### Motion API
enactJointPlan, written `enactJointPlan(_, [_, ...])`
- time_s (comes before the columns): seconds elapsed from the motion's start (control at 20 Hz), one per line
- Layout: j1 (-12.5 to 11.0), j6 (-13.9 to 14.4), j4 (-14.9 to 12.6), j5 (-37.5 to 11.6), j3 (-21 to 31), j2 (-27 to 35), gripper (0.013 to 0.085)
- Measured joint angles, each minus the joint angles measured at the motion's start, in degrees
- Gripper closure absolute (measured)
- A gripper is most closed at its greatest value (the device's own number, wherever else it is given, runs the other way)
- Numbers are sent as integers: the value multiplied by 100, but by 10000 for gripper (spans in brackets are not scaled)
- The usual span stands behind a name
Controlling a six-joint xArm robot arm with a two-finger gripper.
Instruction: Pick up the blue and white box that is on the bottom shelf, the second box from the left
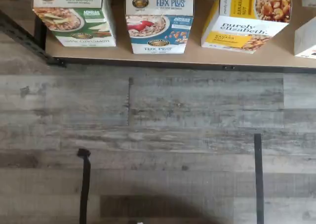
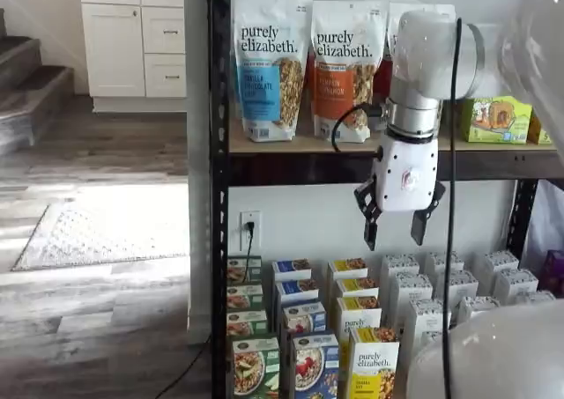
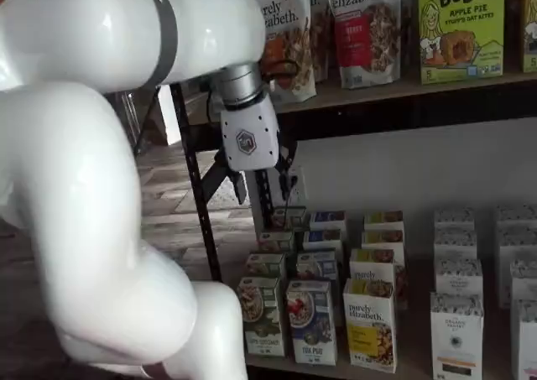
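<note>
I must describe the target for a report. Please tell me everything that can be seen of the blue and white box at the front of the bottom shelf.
The blue and white box is a small printed carton, apparently cardboard. It reads "Flax Plus" and pictures a bowl with red berries. It stands upright and closed at the front edge of the bottom shelf, heading a row of like boxes in a shelf view. A green carton stands on one side and a yellow carton on the other. The open claw hangs high above, touching nothing.
</note>
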Motion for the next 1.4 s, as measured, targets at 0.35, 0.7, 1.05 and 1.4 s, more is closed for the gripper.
enactJointPlan(0.35, [-47, -53, 39, -847, 151, 493, 130])
enactJointPlan(0.7, [166, 116, 109, -1623, 378, 871, 130])
enactJointPlan(1.05, [375, 177, 314, -2427, 594, 1419, 130])
enactJointPlan(1.4, [660, 650, 26, -2965, 495, 2217, 130])
